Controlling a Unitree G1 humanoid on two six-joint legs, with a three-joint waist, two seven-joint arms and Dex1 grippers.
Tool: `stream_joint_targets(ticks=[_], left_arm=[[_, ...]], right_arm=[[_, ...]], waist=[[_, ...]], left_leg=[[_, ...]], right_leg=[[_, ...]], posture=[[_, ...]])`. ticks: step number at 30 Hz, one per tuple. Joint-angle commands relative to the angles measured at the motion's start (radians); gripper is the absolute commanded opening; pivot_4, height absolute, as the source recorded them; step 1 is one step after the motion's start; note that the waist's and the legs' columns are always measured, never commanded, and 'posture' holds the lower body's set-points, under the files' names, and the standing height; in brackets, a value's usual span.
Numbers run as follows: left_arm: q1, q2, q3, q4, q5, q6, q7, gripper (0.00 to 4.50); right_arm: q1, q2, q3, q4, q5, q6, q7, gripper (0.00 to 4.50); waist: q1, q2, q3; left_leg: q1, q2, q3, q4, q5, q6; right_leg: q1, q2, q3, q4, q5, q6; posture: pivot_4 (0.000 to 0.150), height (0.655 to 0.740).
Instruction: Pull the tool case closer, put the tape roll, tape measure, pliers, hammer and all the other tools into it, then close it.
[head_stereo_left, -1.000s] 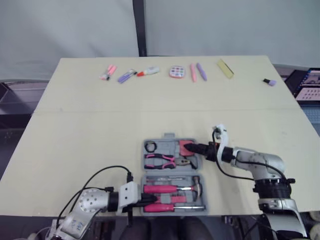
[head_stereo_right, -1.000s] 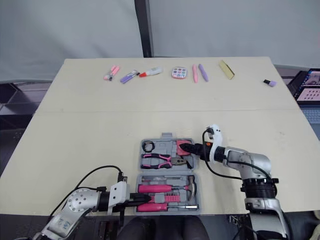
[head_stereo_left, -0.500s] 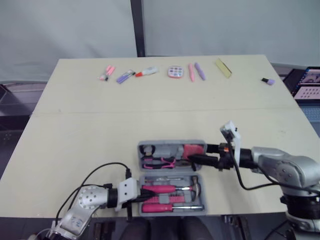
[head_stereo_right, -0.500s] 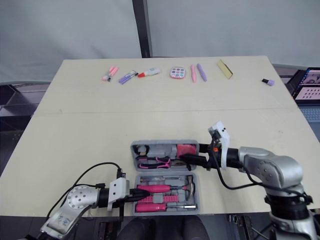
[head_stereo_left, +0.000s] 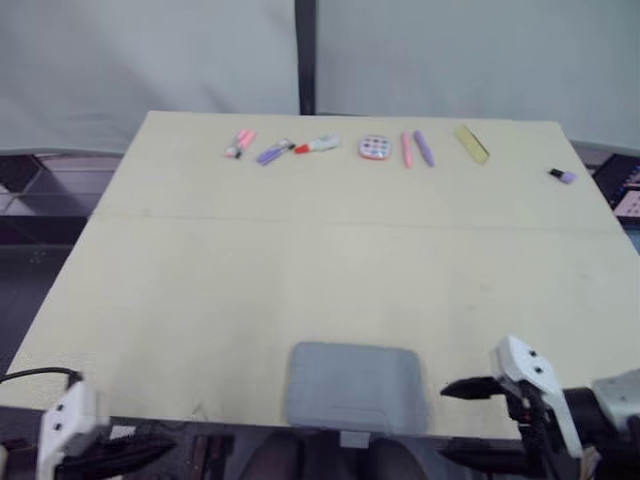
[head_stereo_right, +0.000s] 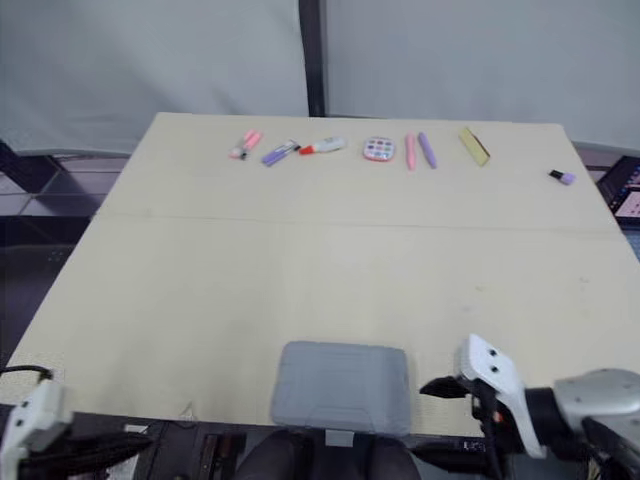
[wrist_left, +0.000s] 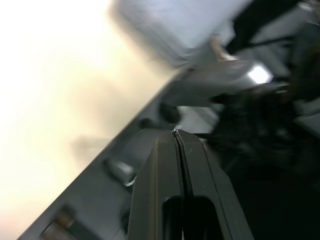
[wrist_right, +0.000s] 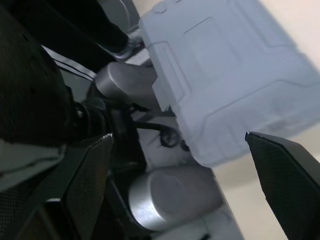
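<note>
The grey tool case (head_stereo_left: 352, 388) lies closed at the table's front edge, lid down, its front rim slightly over the edge; the tools are hidden inside. In the right wrist view its ribbed lid (wrist_right: 235, 75) lies past the fingers. My right gripper (head_stereo_left: 465, 420) is just right of the case at the table's edge, open, with nothing between its fingers. My left gripper (head_stereo_left: 130, 455) is raised at the front left, at the table's front edge and well left of the case. In the left wrist view its fingers (wrist_left: 176, 150) are pressed together, holding nothing.
Along the table's far edge lie a pink marker (head_stereo_left: 240, 143), a purple marker (head_stereo_left: 273, 152), a red-and-white marker (head_stereo_left: 318, 146), a round pink item (head_stereo_left: 375, 147), two pens (head_stereo_left: 415, 148), a yellow block (head_stereo_left: 472, 143) and a small purple item (head_stereo_left: 565, 176).
The case lid has come down and the case is now closed. Both grippers have drawn back from the case to the table's front edge. The camera has also shifted.
</note>
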Motion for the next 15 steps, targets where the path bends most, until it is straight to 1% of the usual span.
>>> stream_joint_targets(ticks=[1, 4, 7, 10, 12, 15], left_arm=[[-0.189, 0.000, -0.091, 0.093, 0.022, -0.037, 0.052, 0.00], [-0.339, -0.035, -0.210, 0.142, 0.091, -0.093, 0.102, 0.00], [-0.420, -0.074, -0.291, 0.162, 0.135, -0.129, 0.144, 0.00], [-0.469, -0.115, -0.345, 0.174, 0.158, -0.168, 0.168, 0.00], [-0.487, -0.135, -0.379, 0.173, 0.193, -0.177, 0.209, 0.00], [-0.496, -0.155, -0.410, 0.171, 0.215, -0.219, 0.216, 0.00]], right_arm=[[0.070, 0.065, -0.066, 0.046, -0.111, -0.189, 0.031, 4.47], [0.121, 0.118, -0.046, 0.083, -0.188, -0.291, 0.010, 4.47], [0.131, 0.160, -0.024, 0.110, -0.225, -0.350, -0.019, 4.47], [0.130, 0.192, 0.008, 0.139, -0.278, -0.419, -0.048, 4.47], [0.130, 0.202, 0.028, 0.158, -0.305, -0.441, -0.061, 4.47], [0.121, 0.209, 0.052, 0.186, -0.321, -0.459, -0.070, 4.47]], waist=[[0.006, -0.002, -0.001], [0.000, -0.003, -0.002], [-0.016, -0.003, -0.002], [-0.033, -0.004, -0.001], [-0.034, -0.003, -0.001], [-0.033, -0.003, -0.001]], left_leg=[[0.000, 0.000, -0.001, 0.000, 0.000, 0.000], [0.000, -0.001, -0.002, -0.001, -0.001, 0.000], [0.000, -0.002, -0.001, -0.002, -0.002, 0.001], [0.002, -0.001, 0.002, -0.001, -0.002, 0.001], [0.003, -0.001, 0.002, -0.001, -0.002, 0.001], [0.005, 0.000, 0.002, -0.001, -0.002, 0.001]], right_leg=[[0.000, 0.000, 0.000, 0.000, 0.000, 0.000], [-0.001, 0.000, 0.001, 0.006, 0.000, 0.000], [-0.003, 0.001, 0.001, 0.010, 0.001, 0.001], [-0.003, 0.001, 0.000, 0.011, 0.001, 0.001], [-0.002, 0.001, 0.000, 0.011, 0.001, 0.001], [-0.001, 0.001, 0.001, 0.011, 0.001, 0.001]], posture=[[0.150, 0.7134], [0.150, 0.7134], [0.150, 0.7134], [0.150, 0.7134], [0.150, 0.7134], [0.150, 0.7134]])
